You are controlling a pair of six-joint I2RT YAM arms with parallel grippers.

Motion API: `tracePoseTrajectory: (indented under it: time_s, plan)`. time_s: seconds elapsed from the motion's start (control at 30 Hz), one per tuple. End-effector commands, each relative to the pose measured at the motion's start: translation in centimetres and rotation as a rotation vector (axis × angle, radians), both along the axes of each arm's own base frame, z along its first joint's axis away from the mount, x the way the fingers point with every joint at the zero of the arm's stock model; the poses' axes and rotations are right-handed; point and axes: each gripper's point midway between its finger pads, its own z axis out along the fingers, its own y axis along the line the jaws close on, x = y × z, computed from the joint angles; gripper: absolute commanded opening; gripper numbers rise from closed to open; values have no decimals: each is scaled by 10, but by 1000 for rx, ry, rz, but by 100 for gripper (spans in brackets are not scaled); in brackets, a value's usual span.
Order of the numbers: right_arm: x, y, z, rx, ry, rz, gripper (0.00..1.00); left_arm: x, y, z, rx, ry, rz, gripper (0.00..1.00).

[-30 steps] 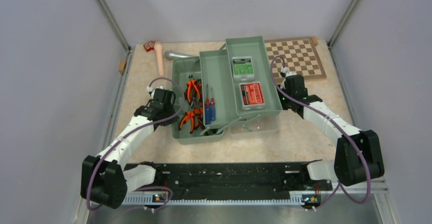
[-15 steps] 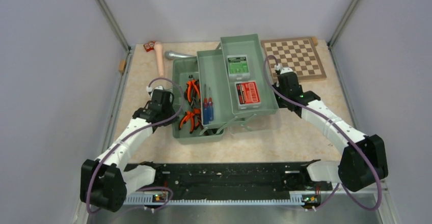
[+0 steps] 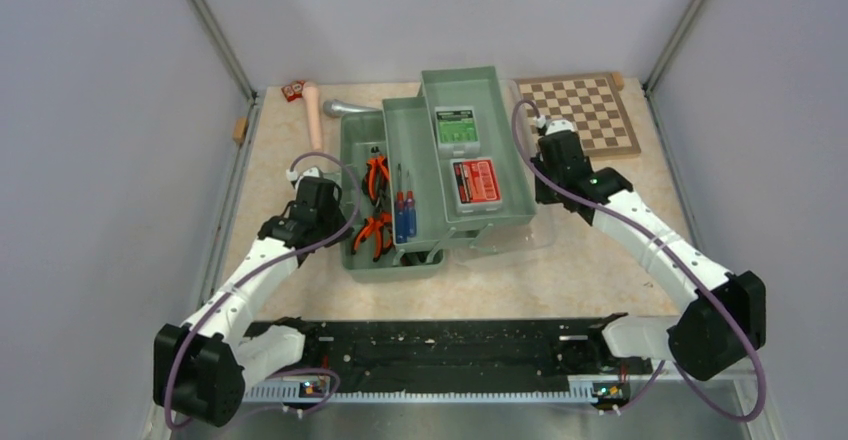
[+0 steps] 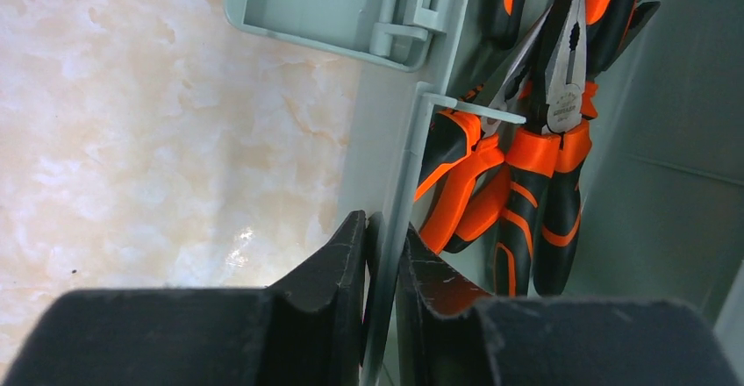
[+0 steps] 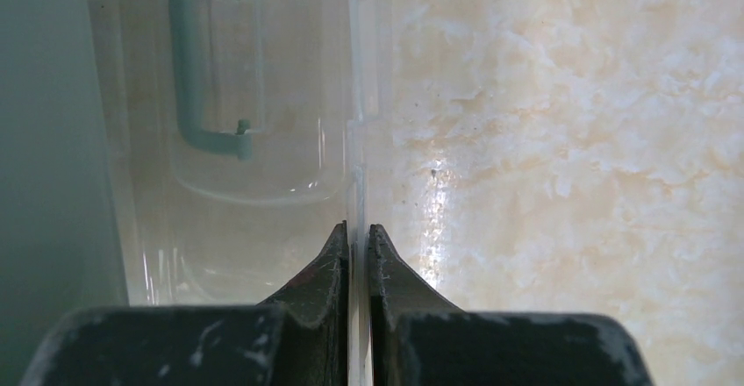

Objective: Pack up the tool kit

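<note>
two grippers are clenched on the sage-green toolbox (image 3: pixel 395 270), which sits mid-table near the chessboard (image 3: pixel 585 115). the left gripper (image 4: pixel 379 228) pinches the toolbox's left wall. the right gripper (image 5: pixel 357 232) pinches the edge of the translucent lid (image 5: pixel 254 210), which lies open on the right. orange-and-black pliers (image 4: pixel 526 184) lie in the base. blue-and-red screwdrivers (image 3: pixel 404 215) sit in the lower tray (image 3: pixel 420 150). a green box (image 3: pixel 455 130) and a red box (image 3: pixel 475 182) sit in the upper tray (image 3: pixel 502 130).
</note>
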Motion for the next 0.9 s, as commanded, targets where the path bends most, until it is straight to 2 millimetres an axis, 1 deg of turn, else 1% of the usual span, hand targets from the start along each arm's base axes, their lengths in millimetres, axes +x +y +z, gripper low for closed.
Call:
tracePoseTrajectory:
  time_s: [0.0,0.1,0.3,0.37,0.47,0.6,0.67,0.73,0.87]
  plan:
    - [9,-5,67,-45,-178,-34,0,24,-32,46,-176,-177,-6,21]
    - [8,-3,78,-102,-198,-32,0,22,-37,40,-189,-160,-11,24]
    - [5,2,108,-223,-257,-27,0,13,-36,16,-212,-113,32,32]
    - [5,4,119,-263,-279,-27,0,11,-38,12,-235,-112,33,34]
    - [4,7,132,-327,-306,-24,0,11,-48,10,-285,-113,21,35]
    - [5,11,148,-413,-346,-15,0,10,-67,12,-365,-109,-15,36]
    - [5,12,162,-475,-373,-8,0,10,-78,14,-404,-113,-28,36]
    - [6,13,174,-551,-396,-16,0,11,-92,17,-443,-119,-47,37]
    - [6,20,199,-657,-456,-13,0,12,-125,23,-504,-132,-86,37]
